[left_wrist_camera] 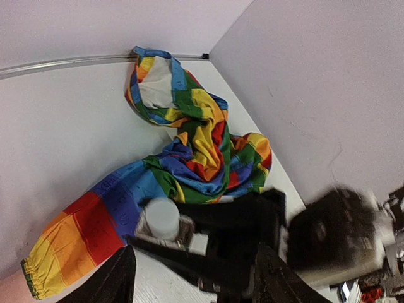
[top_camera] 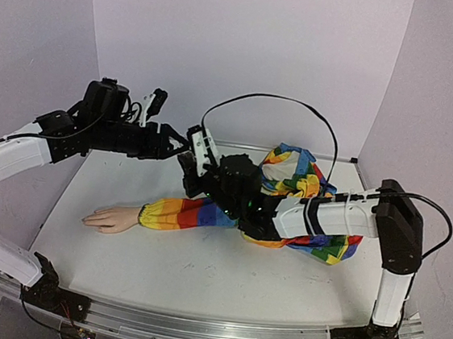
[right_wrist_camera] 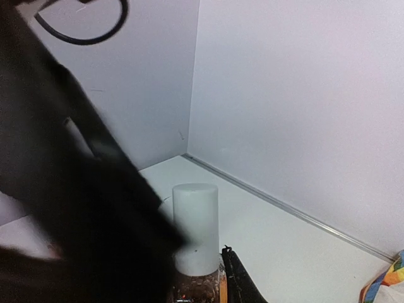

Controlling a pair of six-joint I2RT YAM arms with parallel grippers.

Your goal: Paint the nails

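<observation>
Top external view gives us the whole tabletop [top_camera: 199, 272]. The mannequin hand [top_camera: 109, 218] lies flat on it, and the nails [top_camera: 88, 220] sit at its fingertip end, too small for us to make out. From the hand's wrist the rainbow sleeve [top_camera: 185, 212] runs off across the tabletop and ends in a crumpled heap [top_camera: 295, 173] well apart from the hand. The right arm [top_camera: 335, 215] reaches low across that sleeve and hides its middle stretch from us. A black cable [top_camera: 282, 102] loops high over the heap, farther from the hand again.

Beyond the hand's wrist, raised above the sleeve, the two arms meet. In the right wrist view the right fingers [right_wrist_camera: 243, 287] are closed on a small glass bottle [right_wrist_camera: 201, 291], whose white cap [right_wrist_camera: 196, 227] stands up between them. A big dark blurred shape close to the lens covers much of that view; we cannot tell which part it is. Behind the cap, pale lilac walls [right_wrist_camera: 284, 95] meet in a corner.

In the left wrist view the left fingers [left_wrist_camera: 120, 281] are spread wide and hold nothing. The cap sits just ahead of them, not touching. The right arm's black wrist fills the lower part of this view and covers the sleeve there. Only a sliver of the hand's wrist shows beside the orange cuff [left_wrist_camera: 53, 265].
</observation>
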